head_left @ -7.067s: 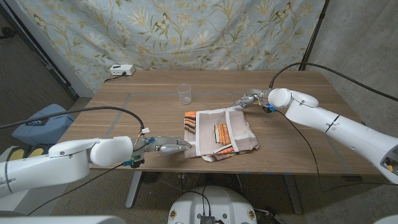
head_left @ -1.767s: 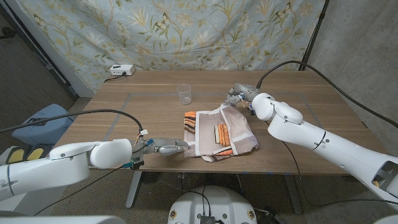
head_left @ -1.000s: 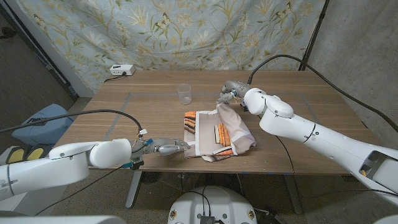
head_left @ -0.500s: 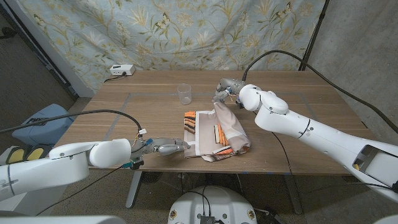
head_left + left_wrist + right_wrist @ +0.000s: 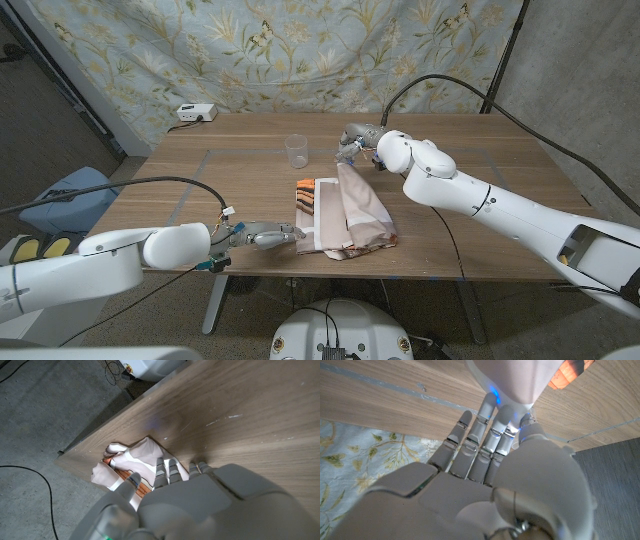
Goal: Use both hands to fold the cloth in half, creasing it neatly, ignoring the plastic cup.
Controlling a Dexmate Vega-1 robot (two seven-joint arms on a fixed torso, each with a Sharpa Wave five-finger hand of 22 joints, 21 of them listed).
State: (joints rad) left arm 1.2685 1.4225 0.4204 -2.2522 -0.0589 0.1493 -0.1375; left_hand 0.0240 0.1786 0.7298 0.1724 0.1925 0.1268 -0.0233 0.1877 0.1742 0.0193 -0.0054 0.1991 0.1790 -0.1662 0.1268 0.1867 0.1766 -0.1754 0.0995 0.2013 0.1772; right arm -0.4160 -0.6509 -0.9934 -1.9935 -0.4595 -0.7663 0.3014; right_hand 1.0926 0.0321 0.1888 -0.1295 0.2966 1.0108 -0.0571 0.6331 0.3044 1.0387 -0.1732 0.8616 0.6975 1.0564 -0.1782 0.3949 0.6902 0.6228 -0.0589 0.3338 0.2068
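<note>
The beige cloth [image 5: 345,215] with orange stripes lies near the table's front edge, partly doubled over. My right hand [image 5: 352,142] is raised above its far side and pinches a cloth corner [image 5: 512,377], so a flap slopes down from the fingers [image 5: 492,435] to the table. My left hand [image 5: 262,237] is low at the front edge. Its fingertips [image 5: 167,467] and thumb rest open by the cloth's near left corner [image 5: 132,457]. The clear plastic cup [image 5: 296,150] stands upright just left of the right hand, apart from the cloth.
A white power box [image 5: 195,113] sits at the table's far left corner. Bare wood [image 5: 480,200] stretches to the right of the cloth, under my right arm. A floral curtain hangs behind the table.
My right hand has carried the lifted cloth corner leftward, toward the cup. The flap now covers the orange-striped patch in the middle. The left hand has stayed put.
</note>
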